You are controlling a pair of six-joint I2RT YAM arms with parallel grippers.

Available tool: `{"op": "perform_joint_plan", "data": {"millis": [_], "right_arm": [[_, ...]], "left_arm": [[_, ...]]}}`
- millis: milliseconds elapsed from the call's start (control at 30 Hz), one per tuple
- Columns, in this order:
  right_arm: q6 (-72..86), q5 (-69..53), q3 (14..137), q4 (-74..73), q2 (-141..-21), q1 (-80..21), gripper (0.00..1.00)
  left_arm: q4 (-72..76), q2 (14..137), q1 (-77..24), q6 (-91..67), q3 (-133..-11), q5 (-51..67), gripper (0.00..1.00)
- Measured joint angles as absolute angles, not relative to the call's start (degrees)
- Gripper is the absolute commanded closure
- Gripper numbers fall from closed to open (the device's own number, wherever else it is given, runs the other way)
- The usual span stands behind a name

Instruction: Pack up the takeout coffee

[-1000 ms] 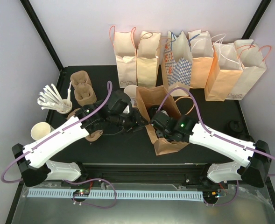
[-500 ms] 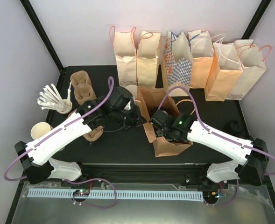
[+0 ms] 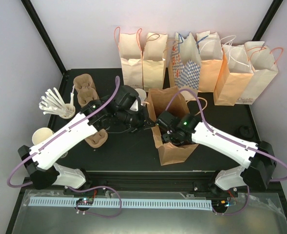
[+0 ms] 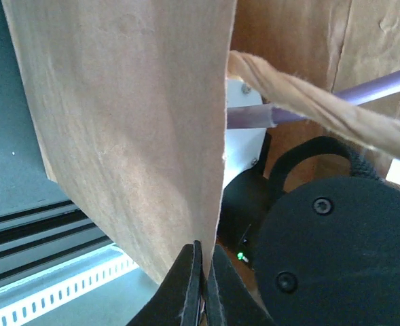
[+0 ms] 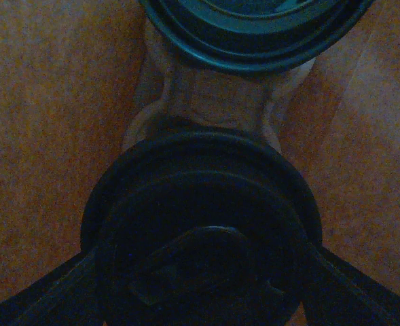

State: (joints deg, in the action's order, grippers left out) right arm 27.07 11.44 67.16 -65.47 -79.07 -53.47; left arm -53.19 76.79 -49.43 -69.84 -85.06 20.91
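**Top external view.** The left gripper is at the left rim of the open brown paper bag, which stands in front of a row of closed bags. The right gripper reaches down into the bag's mouth. The takeout coffee is hidden here beneath the right wrist. The step appears to be lowering the cup into the bag. To do it well, the rim should be held taut and the cup brought straight down, upright and clear of the walls.

**Left wrist view.** The fingers are clenched on the top edge of the bag's wall. A twisted paper handle crosses behind.

**Right wrist view.** Inside the bag, the takeout coffee shows as a round black lid with a raised ring. The jaws flank it on either side, apparently grasping the cup below. Beyond it lie a pulp carrier and a second black lid. Release should wait until the base is seated.
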Motion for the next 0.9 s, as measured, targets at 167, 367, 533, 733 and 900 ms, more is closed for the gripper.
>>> {"op": "perform_joint_plan", "data": {"millis": [167,367,533,733,900], "right_arm": [[26.89,11.07,67.07,-64.53,-80.66,-52.88,0.59],[26.87,10.31,65.58,-62.54,-80.97,-51.96,0.58],[26.92,10.28,63.88,-60.64,-80.62,-51.92,0.58],[26.98,10.37,61.73,-58.43,-79.70,-51.77,0.58],[27.05,10.50,61.04,-57.01,-79.70,-51.66,0.58]], "left_arm": [[-53.28,78.78,-49.04,-68.99,-86.41,22.63,0.99],[-53.71,79.46,-48.75,-68.10,-86.87,23.57,0.98],[-54.15,79.55,-48.64,-67.37,-86.87,23.73,0.98],[-54.19,79.55,-48.47,-66.54,-86.87,24.12,0.98],[-54.22,79.55,-48.45,-66.15,-86.87,24.14,0.98]]}}
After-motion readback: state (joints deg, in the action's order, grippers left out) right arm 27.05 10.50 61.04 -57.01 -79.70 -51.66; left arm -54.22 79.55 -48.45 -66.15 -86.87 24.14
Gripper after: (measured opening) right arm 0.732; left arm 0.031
